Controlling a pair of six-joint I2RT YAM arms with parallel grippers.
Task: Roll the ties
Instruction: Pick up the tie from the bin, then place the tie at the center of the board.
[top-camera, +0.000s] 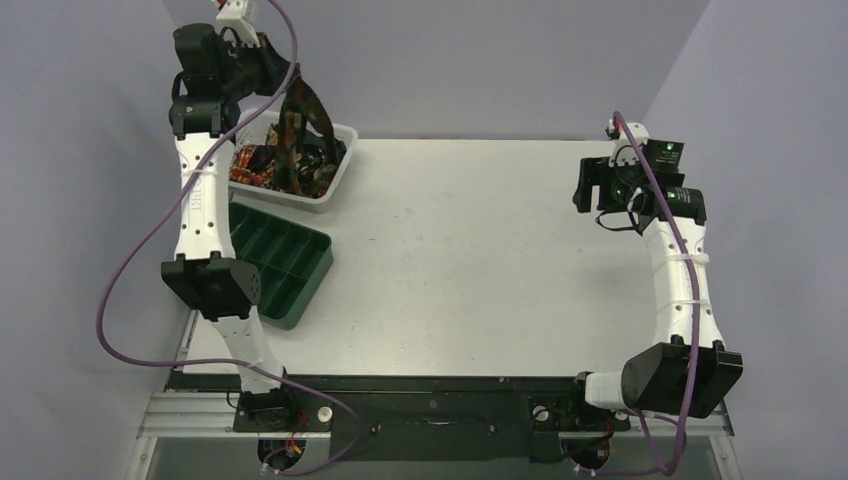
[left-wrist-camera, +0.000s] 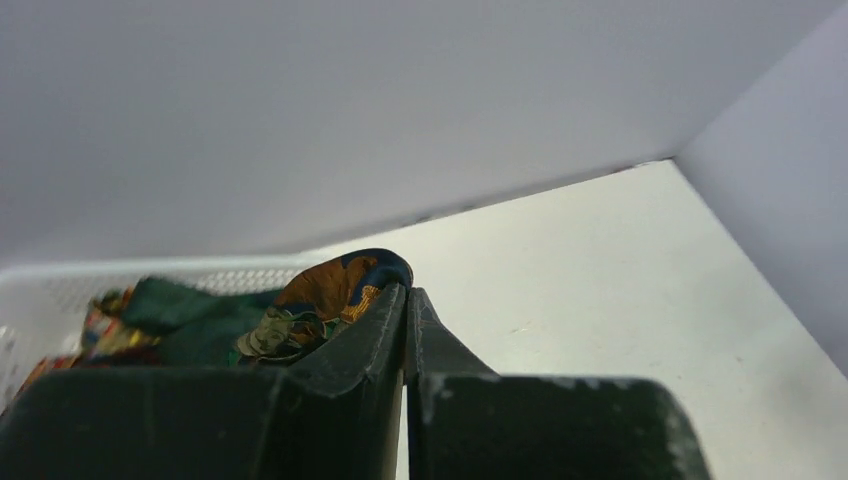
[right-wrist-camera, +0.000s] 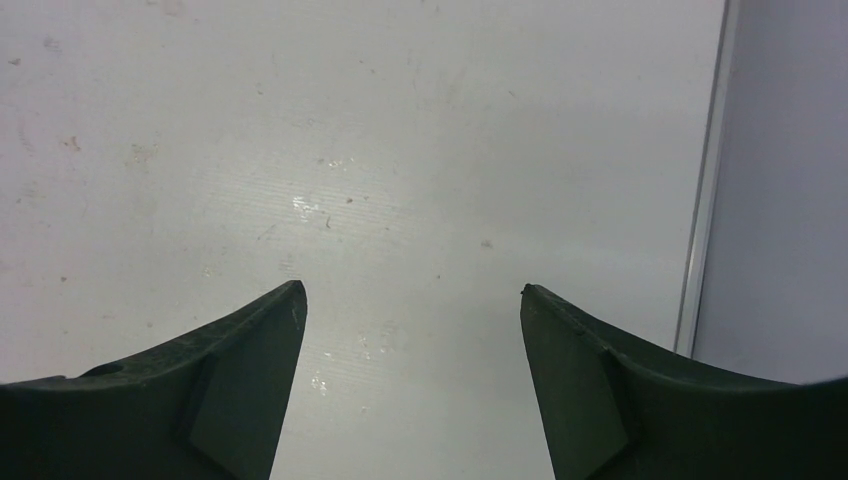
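My left gripper (top-camera: 288, 78) is raised above the white mesh basket (top-camera: 341, 168), shut on a dark tie with a brown and orange pattern (top-camera: 303, 118). The tie hangs from the fingers in a loop down into the basket. In the left wrist view the jaws are closed (left-wrist-camera: 408, 290) with the tie's fold (left-wrist-camera: 345, 281) pinched at the tips. Several more ties (top-camera: 262, 166) lie heaped in the basket; they also show in the left wrist view (left-wrist-camera: 185, 318). My right gripper (top-camera: 584, 186) is open and empty over bare table at the right (right-wrist-camera: 412, 290).
A green compartment tray (top-camera: 312, 275) sits in front of the basket, beside the left arm. The table's right edge (right-wrist-camera: 703, 200) runs close to the right gripper. Grey walls stand behind and at both sides.
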